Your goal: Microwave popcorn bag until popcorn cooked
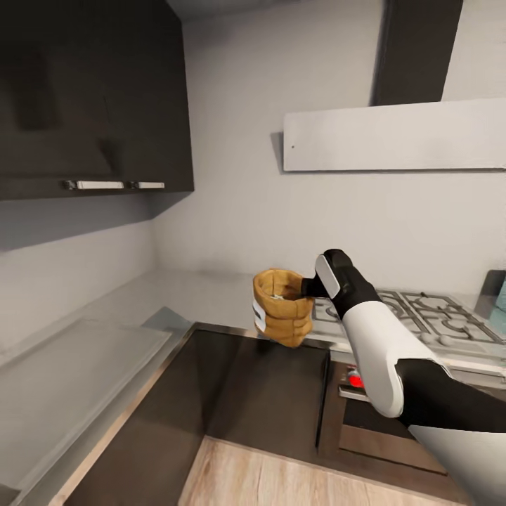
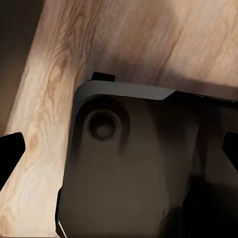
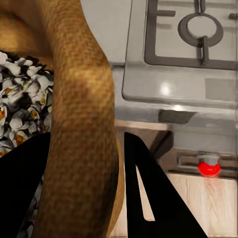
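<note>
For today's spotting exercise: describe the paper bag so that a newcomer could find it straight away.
Start at the steel hob under the white hood. Just off its left end, the right arm's pincer holds a small bag in the air by its rim. It is the only tan, wrinkled thing there, with a white label and popcorn inside.

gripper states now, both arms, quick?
Left hand: open, fingers apart, holding nothing, wood floor below.
Right hand: closed on the rim of the popcorn bag, carried in front of the countertop.

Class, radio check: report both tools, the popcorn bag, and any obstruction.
Right tool shut on popcorn bag rim, held above the countertop edge. Popcorn inside. Left tool open, empty. No obstruction seen.
</note>
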You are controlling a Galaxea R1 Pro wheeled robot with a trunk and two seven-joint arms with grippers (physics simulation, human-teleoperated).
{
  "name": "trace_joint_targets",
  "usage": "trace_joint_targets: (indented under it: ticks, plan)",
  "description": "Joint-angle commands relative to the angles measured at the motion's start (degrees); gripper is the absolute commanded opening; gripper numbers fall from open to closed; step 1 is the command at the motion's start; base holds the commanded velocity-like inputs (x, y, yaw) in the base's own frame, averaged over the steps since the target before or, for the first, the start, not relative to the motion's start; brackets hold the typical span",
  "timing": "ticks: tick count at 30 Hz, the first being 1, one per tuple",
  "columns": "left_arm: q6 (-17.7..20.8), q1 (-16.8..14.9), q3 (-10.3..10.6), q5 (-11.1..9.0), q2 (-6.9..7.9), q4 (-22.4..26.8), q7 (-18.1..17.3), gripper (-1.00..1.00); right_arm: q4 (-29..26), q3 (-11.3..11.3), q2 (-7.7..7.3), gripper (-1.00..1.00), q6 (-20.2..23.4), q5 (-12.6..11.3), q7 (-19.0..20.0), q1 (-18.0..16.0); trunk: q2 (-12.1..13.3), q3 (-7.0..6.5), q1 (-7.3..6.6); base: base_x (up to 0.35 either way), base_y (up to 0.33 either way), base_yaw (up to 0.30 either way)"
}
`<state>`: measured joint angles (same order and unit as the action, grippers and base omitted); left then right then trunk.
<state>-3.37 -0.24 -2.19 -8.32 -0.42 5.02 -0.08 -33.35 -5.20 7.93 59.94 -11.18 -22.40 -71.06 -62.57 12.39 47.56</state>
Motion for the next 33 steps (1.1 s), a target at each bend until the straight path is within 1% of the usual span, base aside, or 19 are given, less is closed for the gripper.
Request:
trace_joint_targets:
  ticks: [1,24,27,30,33]
  plan:
    - [-0.1,0.0,-0.2,-0.3,-0.02,0.0,0.0,1.00,0.0,-0.3,0.02,-1.00,0.1,-0.6,-0.6,0.0,-0.1,0.08,-0.03,-0.347,0.000,0.000]
    - [-0.1,0.0,-0.2,-0.3,-0.02,0.0,0.0,1.00,0.1,-0.3,-0.11,-1.00,0.1,-0.9,-0.6,0.0,-0.1,0.08,-0.03,-0.347,0.000,0.000]
    - [-0.1,0.0,-0.2,-0.3,-0.02,0.0,0.0,1.00,0.9,-0.3,-0.24,-1.00,0.1,-1.0,-0.6,0.0,-0.1,0.08,-0.03,-0.347,0.000,0.000]
    - [-0.1,0.0,-0.2,-0.3,-0.02,0.0,0.0,1.00,0.9,-0.3,-0.29,-1.00,0.1,-1.0,-0.7,0.0,-0.1,0.08,-0.03,-0.347,0.000,-0.091]
    - [-0.1,0.0,-0.2,-0.3,-0.02,0.0,0.0,1.00,0.9,-0.3,-0.35,-1.00,0.1,-1.0,-0.7,0.0,-0.1,0.08,-0.03,-0.347,0.000,-0.225]
